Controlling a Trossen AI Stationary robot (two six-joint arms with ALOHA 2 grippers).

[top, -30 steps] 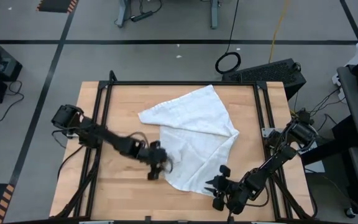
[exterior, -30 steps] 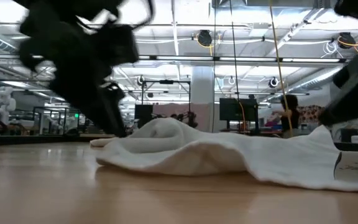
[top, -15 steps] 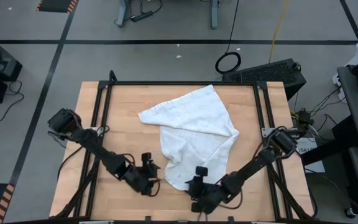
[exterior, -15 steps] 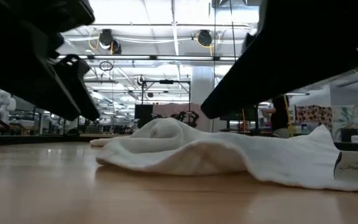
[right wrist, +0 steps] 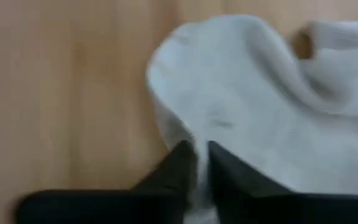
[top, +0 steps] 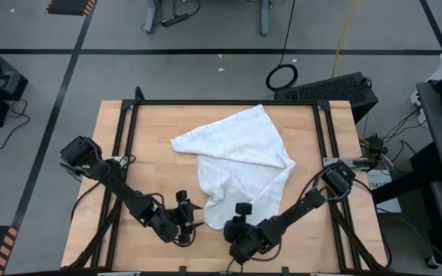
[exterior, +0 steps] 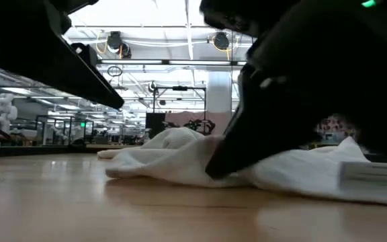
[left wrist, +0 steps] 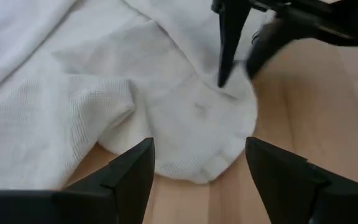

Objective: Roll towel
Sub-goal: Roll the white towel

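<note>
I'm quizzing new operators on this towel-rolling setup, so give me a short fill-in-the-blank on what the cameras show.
1. The towel lies crumpled on a ____ table.
2. The right gripper is pinched on the towel's ____.
3. The left gripper has its fingers ____, facing the towel's near corner.

Missing words: wooden; edge; open
</note>
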